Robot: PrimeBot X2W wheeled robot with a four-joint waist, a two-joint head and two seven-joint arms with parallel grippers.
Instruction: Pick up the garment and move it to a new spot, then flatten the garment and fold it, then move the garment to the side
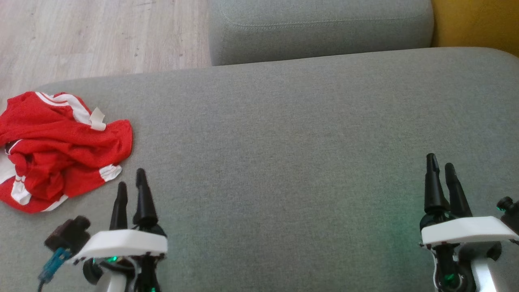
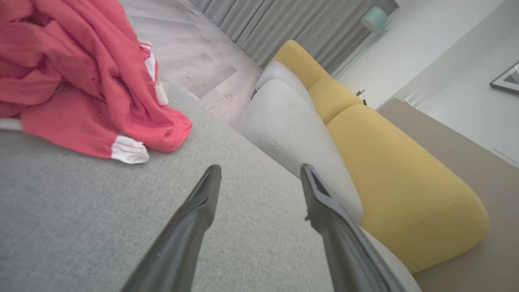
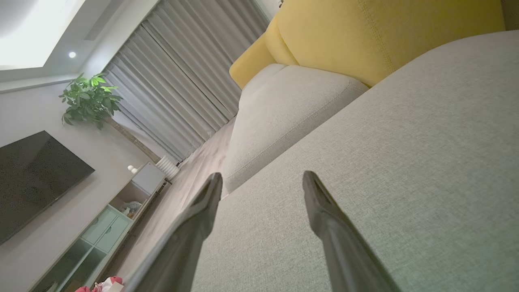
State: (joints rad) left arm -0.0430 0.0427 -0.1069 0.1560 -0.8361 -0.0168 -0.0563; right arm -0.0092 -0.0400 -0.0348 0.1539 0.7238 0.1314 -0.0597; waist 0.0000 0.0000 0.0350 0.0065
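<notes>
The red garment (image 1: pixel 61 150), trimmed with white stripes, lies in a crumpled heap at the far left of the grey sofa seat (image 1: pixel 284 142), partly cut off by the edge of the head view. It sits close to where the seat drops to the wooden floor (image 1: pixel 81 36).

The main risk is a nudge instead of a grip. If the left gripper (image 1: pixel 130 178) comes in low from the side, it may push the heap over the edge. A pinch on only the top fold could lift 1 layer and drag the rest. The cloth looks thin and bunched, so it may also slip free partway. A grip through several layers would probably leave it twisted and harder to flatten.

The left gripper hovers just beside the garment's nearest white hem, not touching, its 2 fingers apart and empty. The right gripper (image 1: pixel 440 161) is well apart on the other side of the seat, also spread and empty. It would have a long reach to help.

Beyond the seat are a second grey cushion (image 1: pixel 320 28) and a yellow cushion (image 1: pixel 474 20). Nothing lies between the left gripper and the garment, and the middle of the seat offers bare room for laying it out.
</notes>
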